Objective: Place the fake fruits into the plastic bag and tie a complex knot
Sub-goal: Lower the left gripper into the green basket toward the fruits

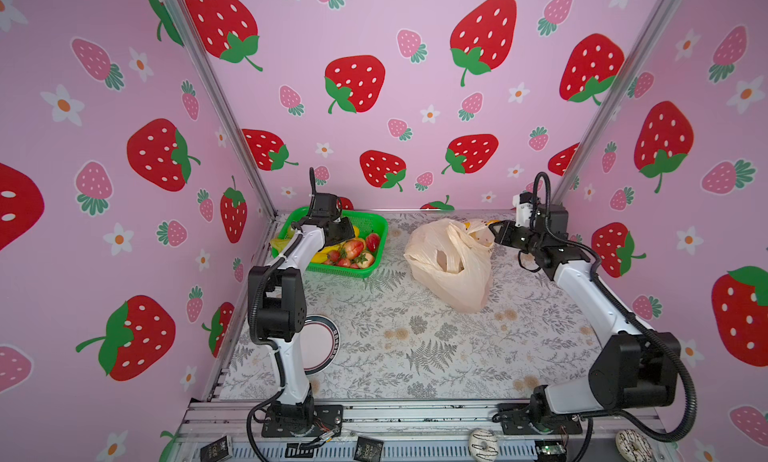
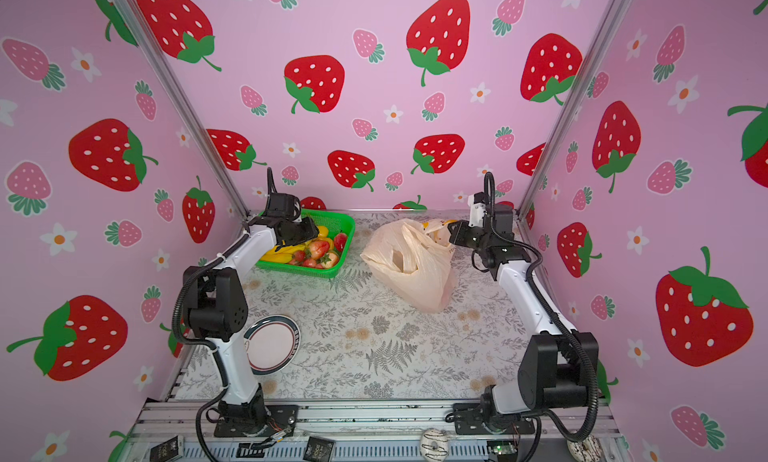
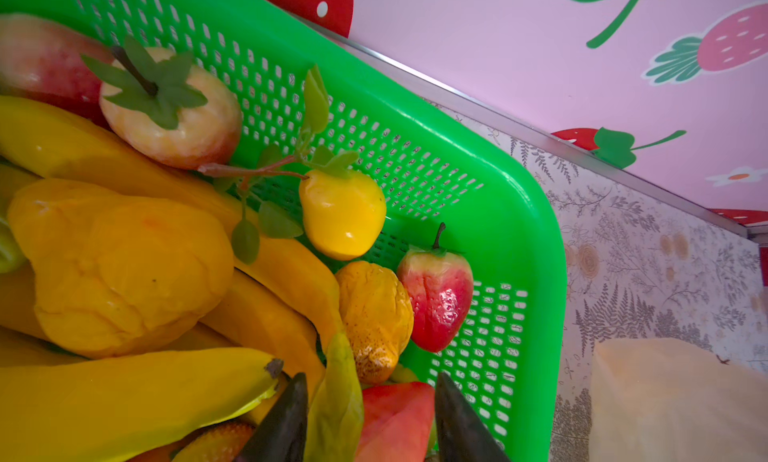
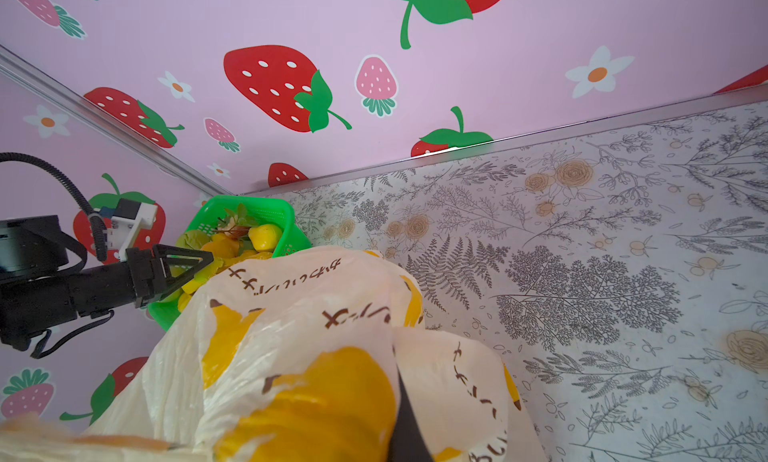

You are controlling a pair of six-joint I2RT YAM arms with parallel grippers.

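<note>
At the left rear corner of the tabletop [image 1: 395, 335]: a green mesh basket [image 1: 345, 272] stands, close beside the bag.
basket contents: a heap of fake fruits [image 1: 353, 250] touching one another, among them bananas [image 3: 124, 397] lying lengthwise along the basket and a strawberry [image 3: 438, 302] against the wall near the corner.
left gripper [image 3: 370, 393]: down inside the basket, its fingers apart on either side of a red-pink fruit [image 3: 395, 426] and a yellow-green piece [image 3: 336, 397]. Whether the pads bear on either cannot be told, since the contact falls at the edge of the wrist view.
deciding relation: the plastic bag [image 1: 449, 268] lies to the right of this gripper with bare tabletop between. This gripper is the nearer one to the fruit, so the carry would likely go rightward over the basket's right wall.
bag position: slumped right of centre in both top views, its long axis running from the raised far rim toward the near edge, with an opening showing on its upper side.
bag contents: cannot tell; the film is translucent, and the yellow patches may be only its print.
right gripper [image 1: 496, 231]: pressed together on the bag's far right rim, holding that rim clear of the table.
knot: none visible, and the tying looks not yet begun.
</note>
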